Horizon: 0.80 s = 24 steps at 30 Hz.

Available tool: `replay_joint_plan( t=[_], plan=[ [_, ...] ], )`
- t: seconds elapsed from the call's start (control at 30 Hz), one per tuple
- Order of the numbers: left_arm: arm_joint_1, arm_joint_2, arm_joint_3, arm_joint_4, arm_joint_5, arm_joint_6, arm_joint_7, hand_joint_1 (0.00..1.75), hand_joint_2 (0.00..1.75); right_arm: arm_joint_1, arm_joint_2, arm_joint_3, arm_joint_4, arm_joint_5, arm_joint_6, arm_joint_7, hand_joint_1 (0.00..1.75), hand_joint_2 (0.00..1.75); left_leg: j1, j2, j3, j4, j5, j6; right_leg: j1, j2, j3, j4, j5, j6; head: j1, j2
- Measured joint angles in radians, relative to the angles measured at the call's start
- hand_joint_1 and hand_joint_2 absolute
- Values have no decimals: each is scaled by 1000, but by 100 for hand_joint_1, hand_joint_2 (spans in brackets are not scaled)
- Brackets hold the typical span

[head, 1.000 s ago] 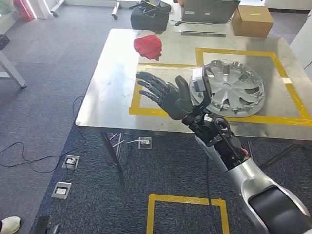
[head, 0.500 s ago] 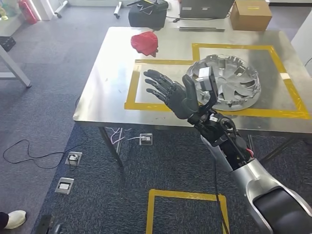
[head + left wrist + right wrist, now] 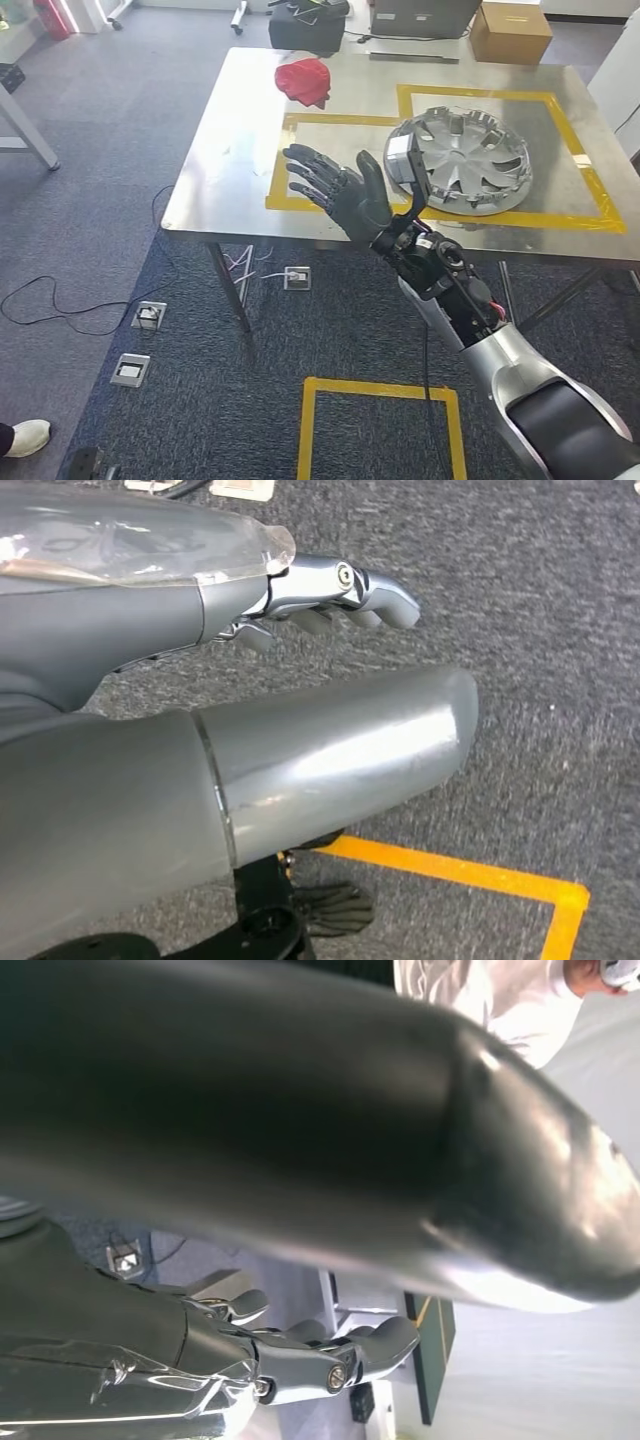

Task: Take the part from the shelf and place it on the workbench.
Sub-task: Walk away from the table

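Observation:
The part, a silver hubcap (image 3: 464, 160), lies flat on the steel workbench (image 3: 226, 150), inside a yellow tape rectangle at its right half. My right hand (image 3: 340, 190) hovers at the bench's front edge, just left of the hubcap and apart from it. Its palm is turned sideways, the fingers are spread and it holds nothing. In the right wrist view its fingers (image 3: 332, 1360) also lie extended. My left hand (image 3: 332, 590) hangs over grey carpet with the fingers stretched out and nothing in them.
A red cloth (image 3: 303, 80) lies at the bench's far left. A cardboard box (image 3: 510, 32), a laptop (image 3: 426, 18) and a black bag (image 3: 306, 25) stand behind. Floor sockets (image 3: 147, 317), cables and a yellow floor square (image 3: 377, 392) lie below. A person's shoe (image 3: 23, 437) is at the left.
The whole picture has shifted a little, so the camera moved. My right hand stays spread and empty near the bench's front edge; the hubcap has not moved on the bench.

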Motion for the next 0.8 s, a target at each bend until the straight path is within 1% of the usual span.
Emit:
replay_joint_plan(
  t=[0.07, 0.1, 0.13, 0.17, 0.23, 0.27, 0.3, 0.37, 0.43, 0.47, 0.5, 0.53, 0.57, 0.6, 0.63, 0.67, 0.7, 0.73, 0.77, 0.8],
  plan=[
    [1, 1, 0, 0, 0, 0, 0, 0, 0, 3, -1, -4, 0, -1, -6, 5, 0, 0, -3, 0, -11, 0, 8, 8, 0, 1, -51, 148, -85, 4, 9, 0],
    [3, 0, 0, 0, 0, 0, 0, 0, 0, 7, -1, -6, 0, -1, -9, 9, 0, 0, -5, 0, -16, 1, 12, 9, 1, 1, -68, 205, -110, 4, 12, 0],
    [5, 0, 0, 0, 0, 0, 0, 0, 0, 10, -2, -9, 0, -1, -12, 11, 0, 0, -6, -1, -20, 1, 16, 9, 2, 1, -67, 225, -114, 2, 14, 0],
    [6, 0, 0, 0, 0, 0, 0, 0, 0, 12, -2, -11, 0, -1, -13, 14, 0, 0, -8, -1, -23, 1, 19, 9, 3, 1, -44, 201, -98, -1, 18, 0],
    [8, 0, 0, 0, 0, 0, 0, 0, 0, 13, -2, -14, 0, -1, -14, 16, 0, 0, -10, -2, -25, 2, 22, 7, 6, 1, 20, 102, -50, -9, 23, 0],
    [8, 0, 0, 0, 0, 0, 0, 0, 0, 12, -2, -15, -1, -1, -14, 16, 0, 0, -10, -2, -25, 2, 23, 6, 7, 2, 42, 66, -34, -12, 24, 0],
    [8, 0, 0, 0, 0, 0, 0, 0, 0, 12, -2, -15, -1, -1, -14, 16, 0, 0, -11, -2, -25, 2, 23, 6, 7, 2, 49, 53, -29, -13, 24, 0],
    [8, 0, 0, 0, 0, 0, 0, 0, 0, 12, -2, -15, -1, -1, -14, 16, 0, 0, -11, -2, -25, 2, 23, 6, 8, 2, 51, 50, -28, -13, 25, 0],
    [8, 0, 0, 0, 0, 0, 0, 0, 0, 11, -2, -16, -1, -2, -15, 16, 0, 0, -11, -2, -25, 2, 24, 5, 10, 3, 76, 7, -12, -17, 27, 0],
    [8, -1, 0, 0, 0, 0, 0, 0, 0, 10, -2, -17, -1, -2, -15, 17, 0, 0, -11, -2, -28, 2, 27, 1, 13, 4, 92, -29, -4, -22, 27, 0],
    [7, -2, 0, 0, -1, 0, 0, 0, 0, 8, -2, -20, -2, -3, -16, 19, 0, 0, -11, -2, -34, 8, 25, -9, 13, 3, 106, -67, 11, -29, 27, 0],
    [6, -2, 0, 0, -2, 0, 0, 0, 0, 7, -2, -22, -2, -4, -17, 21, 0, 0, -12, -1, -47, 29, 10, -20, 12, 2, 109, -90, 21, -36, 24, 0],
    [6, -1, 0, 0, -2, 0, 0, 0, 0, 5, -3, -24, -2, -4, -20, 24, 0, 0, -11, -1, -69, 72, -18, -31, 11, 1, 105, -105, 30, -43, 18, 0],
    [6, 0, 0, 0, -3, 0, 0, 0, 0, 4, -3, -26, -2, -3, -23, 27, 0, 0, -9, -1, -96, 135, -59, -39, 8, -1, 97, -110, 42, -49, 12, 0],
    [6, 1, 0, 0, -3, 0, 0, 0, 0, 4, -3, -26, -2, 1, -26, 30, 0, 0, -8, -1, -126, 209, -99, -44, 8, -1, 88, -109, 48, -51, 6, 0],
    [6, 2, 0, 0, -2, 0, 0, 0, 0, 5, -3, -26, -2, 7, -30, 32, 0, 0, -5, -1, -149, 271, -126, -47, 8, -2, 78, -108, 54, -51, 0, 0],
    [6, 2, 0, 0, -2, 0, 0, 0, 0, 6, -3, -25, -1, 12, -33, 35, 0, 0, -3, -1, -157, 302, -135, -51, 7, -2, 69, -106, 59, -50, -4, 0],
    [6, 3, 0, 0, -1, 0, 1, 0, 0, 6, -3, -25, -1, 15, -35, 36, 0, 0, 0, -1, -143, 291, -125, -53, 7, -1, 60, -103, 63, -49, -7, 0],
    [6, 4, 0, 0, 0, 0, 1, 0, 0, 6, -3, -25, -1, 17, -37, 36, 0, 0, 3, 0, -107, 237, -99, -54, 7, -2, 53, -99, 67, -46, -9, 0],
    [6, 6, 0, 0, 0, 0, 1, 0, 0, 5, -3, -25, 0, 18, -37, 36, 0, 0, 6, 1, -58, 158, -69, -55, 6, -2, 48, -95, 69, -43, -10, 0]
  ],
)
